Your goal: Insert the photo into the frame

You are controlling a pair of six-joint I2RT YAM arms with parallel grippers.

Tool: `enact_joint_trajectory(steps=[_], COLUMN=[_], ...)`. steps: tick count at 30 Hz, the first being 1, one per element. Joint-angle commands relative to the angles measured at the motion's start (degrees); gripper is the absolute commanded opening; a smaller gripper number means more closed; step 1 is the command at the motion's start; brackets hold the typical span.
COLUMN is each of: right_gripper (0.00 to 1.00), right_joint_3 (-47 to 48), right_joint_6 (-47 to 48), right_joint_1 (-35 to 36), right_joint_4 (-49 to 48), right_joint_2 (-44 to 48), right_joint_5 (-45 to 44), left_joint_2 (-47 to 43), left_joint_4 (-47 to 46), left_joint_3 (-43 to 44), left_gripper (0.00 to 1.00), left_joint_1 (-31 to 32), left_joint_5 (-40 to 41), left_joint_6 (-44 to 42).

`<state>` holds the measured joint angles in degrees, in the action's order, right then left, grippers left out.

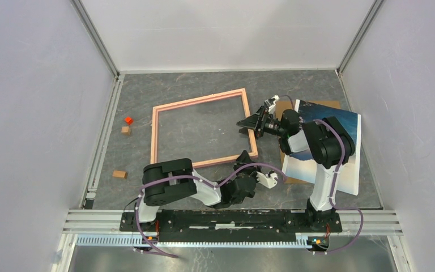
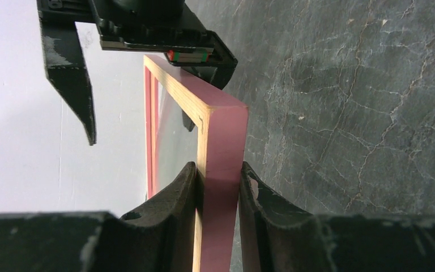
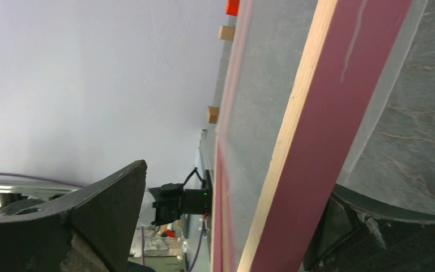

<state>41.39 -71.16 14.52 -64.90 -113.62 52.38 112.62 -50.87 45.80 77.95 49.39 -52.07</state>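
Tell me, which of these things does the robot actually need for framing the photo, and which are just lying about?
Needed: the frame, pinched by the left gripper; the photo; the right gripper, open astride a frame rail.
Lying about: red block; two wooden blocks; brown board under the photo.

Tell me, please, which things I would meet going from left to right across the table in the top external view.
red cube → frame → photo
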Motion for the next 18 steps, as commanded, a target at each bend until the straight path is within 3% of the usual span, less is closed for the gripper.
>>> enact_joint_trajectory(steps=[1, 3, 7, 10, 14, 16, 18], right_gripper=[0.92, 0.89, 0.86, 0.85, 0.84, 0.88, 0.96], right_joint_3=[0.10, 0.10, -1.05, -1.72, -1.92, -2.32, -2.41], right_joint_6=[-11.56, -14.78, -10.90, -11.49, -11.83, -7.05, 3.12], right_joint_1=[0.41, 0.00, -1.34, -1.89, -2.14, -3.04, -4.48], right_joint_4=[-18.91, -23.42, -18.63, -20.16, -21.85, -16.51, -3.29], right_joint_2=[-2.45, -2.83, -1.05, -1.13, -0.89, 1.00, 4.49], right_joint_5=[2.35, 2.51, 2.21, 2.37, 2.72, 2.29, 0.96], left_joint_2=[-0.13, -0.10, 0.46, 0.70, 0.49, 0.20, -0.66], left_joint_4=[-5.70, -5.02, -4.45, -3.94, -0.84, -0.81, -1.36], left_joint_3=[2.06, 2.02, 1.75, 1.75, 2.10, 2.17, 2.27], left_gripper=[0.17, 0.18, 0.22, 0.28, 0.27, 0.23, 0.20], left_joint_1=[0.79, 0.86, 0.94, 1.13, 1.15, 1.15, 1.13], left_joint_5=[-1.85, -2.25, -1.72, -1.31, -1.52, -0.41, 1.40], left_joint_6=[7.29, 8.01, 9.28, 10.26, 12.62, 13.41, 13.98])
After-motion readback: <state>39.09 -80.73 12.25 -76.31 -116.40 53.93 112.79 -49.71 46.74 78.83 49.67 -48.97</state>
